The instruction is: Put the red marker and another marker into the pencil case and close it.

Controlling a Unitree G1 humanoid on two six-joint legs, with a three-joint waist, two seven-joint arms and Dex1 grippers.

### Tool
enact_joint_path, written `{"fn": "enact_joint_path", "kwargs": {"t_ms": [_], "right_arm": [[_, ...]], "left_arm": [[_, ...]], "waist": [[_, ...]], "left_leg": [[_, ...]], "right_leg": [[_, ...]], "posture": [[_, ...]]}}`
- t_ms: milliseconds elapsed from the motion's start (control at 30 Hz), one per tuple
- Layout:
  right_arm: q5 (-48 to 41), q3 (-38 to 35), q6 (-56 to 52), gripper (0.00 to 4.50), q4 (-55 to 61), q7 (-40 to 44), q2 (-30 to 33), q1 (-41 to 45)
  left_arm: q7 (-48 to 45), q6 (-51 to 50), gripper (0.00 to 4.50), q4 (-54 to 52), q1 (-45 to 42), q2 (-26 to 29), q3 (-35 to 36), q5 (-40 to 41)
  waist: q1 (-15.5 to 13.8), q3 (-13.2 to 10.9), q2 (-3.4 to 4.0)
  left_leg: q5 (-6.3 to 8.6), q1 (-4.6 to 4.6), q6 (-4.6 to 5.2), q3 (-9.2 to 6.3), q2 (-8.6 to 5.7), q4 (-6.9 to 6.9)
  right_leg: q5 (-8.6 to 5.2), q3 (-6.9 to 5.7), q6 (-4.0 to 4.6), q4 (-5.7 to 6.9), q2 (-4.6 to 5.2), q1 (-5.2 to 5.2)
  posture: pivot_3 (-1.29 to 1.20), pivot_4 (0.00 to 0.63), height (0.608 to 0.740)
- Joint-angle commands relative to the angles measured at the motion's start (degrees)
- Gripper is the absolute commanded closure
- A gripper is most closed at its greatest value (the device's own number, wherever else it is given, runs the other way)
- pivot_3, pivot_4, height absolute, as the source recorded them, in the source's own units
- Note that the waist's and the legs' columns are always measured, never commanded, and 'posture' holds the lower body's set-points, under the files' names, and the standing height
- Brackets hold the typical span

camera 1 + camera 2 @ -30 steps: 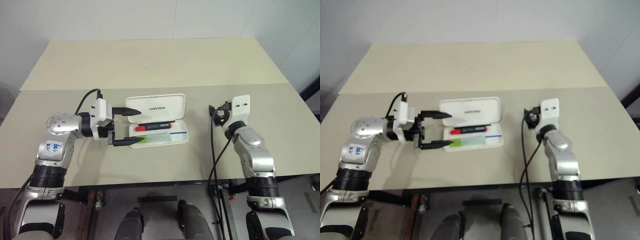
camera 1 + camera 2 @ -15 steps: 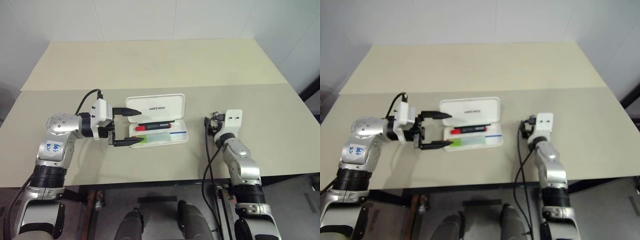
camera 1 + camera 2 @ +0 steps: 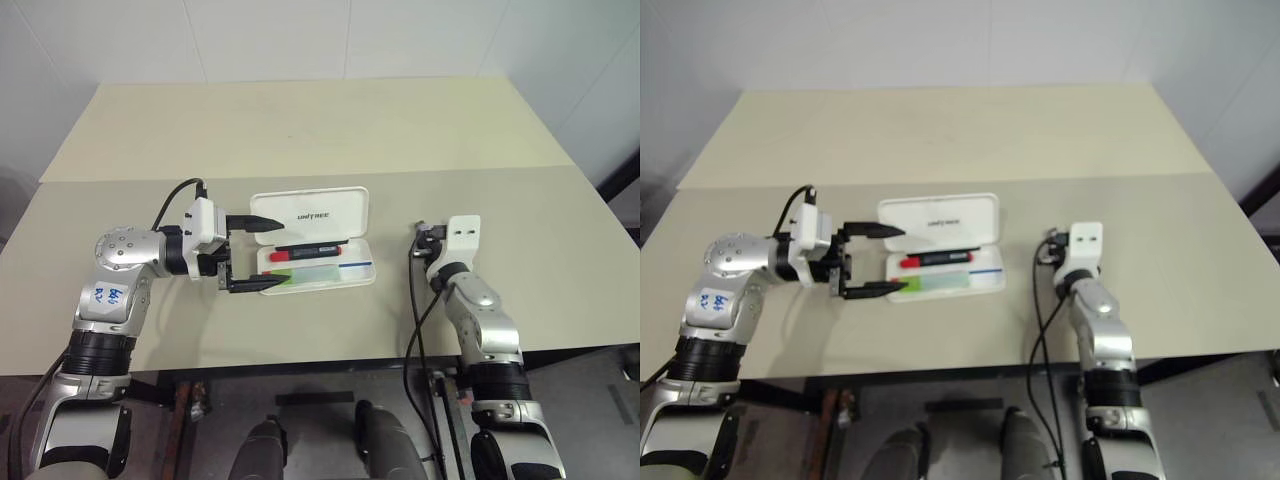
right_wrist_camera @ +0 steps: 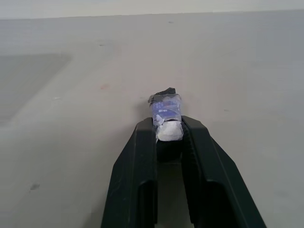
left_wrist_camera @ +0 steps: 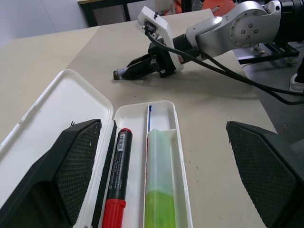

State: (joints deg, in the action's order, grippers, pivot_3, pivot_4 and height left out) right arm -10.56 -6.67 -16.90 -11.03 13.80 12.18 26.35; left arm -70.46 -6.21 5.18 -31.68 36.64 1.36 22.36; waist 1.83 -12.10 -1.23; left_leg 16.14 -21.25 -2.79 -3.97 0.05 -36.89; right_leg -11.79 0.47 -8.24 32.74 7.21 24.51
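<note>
The only writing I can actually read is "UNITREE" printed dark on the inside-up lid of the pencil case (image 3: pixel 312 238); there's also some blue scribble on a white patch on the left arm's forearm, but I can't make out what it says; the case is a flat white plastic thing with rounded corners, lying open on the beige table (image 3: pixel 300 130) in the middle, lid flipped back away from the robot; inside the tray sits the red marker (image 5: pixel 116 183), black barrel with a bright red cap end, right beside the hinge, and next to it in its own slot the chunky see-through green marker (image 5: pixel 160 183); a thin blue stripe shows at the tray's far end; the left gripper (image 3: pixel 256 254) is level at the case's left end with its two black fingers spread wide, one by the lid and one by the tray's near edge, holding nothing; the left wrist view shows the tray divider and barrel label, too small to read, which the head views don't give; the right gripper (image 4: pixel 168 142) is well off to the right of the case, fingers nearly together around a small taped lump, white and bluish with a dark top, which the right wrist view shows up close.
</note>
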Motion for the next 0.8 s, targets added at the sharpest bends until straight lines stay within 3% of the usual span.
{"fn": "enact_joint_path", "kwargs": {"t_ms": [33, 233, 400, 533, 800], "right_arm": [[-3.88, 2.09, 6.46, 4.14, 6.03, 15.30, 5.79, 1.64], [-10.79, 3.21, 12.33, 4.14, 6.53, 38.47, 14.78, 1.19], [-15.15, 7.61, 10.53, 4.14, 8.27, 56.63, 20.51, 0.84], [-9.09, 14.22, 18.11, 4.14, 2.23, 63.31, 19.95, 4.38], [-4.78, 16.97, 25.74, 4.14, -10.11, 66.00, 16.50, 10.70]], "left_arm": [[0.33, 0.85, 0.00, -1.63, 0.34, 0.49, 1.32, 0.80], [0.18, 1.08, 0.00, -1.48, 0.97, 0.87, 1.63, 0.79], [0.14, 1.35, 0.00, -1.30, 1.42, 0.81, 1.68, 0.78], [0.08, 1.50, 0.00, -1.60, 1.94, 0.64, 1.27, 0.71], [0.42, 1.26, 0.00, -2.73, 2.91, 0.79, 1.22, 0.72]], "waist": [[-0.06, -0.05, 0.09], [-0.22, -0.06, 0.07], [-0.20, -0.07, 0.06], [0.12, -0.07, 0.06], [-0.24, -0.07, 0.05]], "left_leg": [[0.00, -0.02, 0.00, 0.00, 0.00, 0.00], [0.04, -0.05, 0.03, 0.00, 0.00, 0.03], [0.06, -0.09, 0.01, 0.00, -0.01, 0.03], [0.06, -0.04, 0.00, 0.04, 0.01, 0.00], [0.03, -0.05, -0.06, 0.05, 0.01, -0.09]], "right_leg": [[0.01, 0.00, -0.02, -0.01, 0.00, 0.00], [0.03, -0.02, -0.10, -0.11, -0.01, -0.01], [0.04, -0.01, -0.13, -0.17, 0.00, -0.01], [0.04, -0.01, -0.12, -0.16, -0.02, -0.01], [0.04, -0.01, -0.11, -0.12, -0.01, -0.02]], "posture": [[0.00, 0.150, 0.740], [0.00, 0.150, 0.740], [0.00, 0.150, 0.740], [0.00, 0.150, 0.740], [0.00, 0.150, 0.740]]}}
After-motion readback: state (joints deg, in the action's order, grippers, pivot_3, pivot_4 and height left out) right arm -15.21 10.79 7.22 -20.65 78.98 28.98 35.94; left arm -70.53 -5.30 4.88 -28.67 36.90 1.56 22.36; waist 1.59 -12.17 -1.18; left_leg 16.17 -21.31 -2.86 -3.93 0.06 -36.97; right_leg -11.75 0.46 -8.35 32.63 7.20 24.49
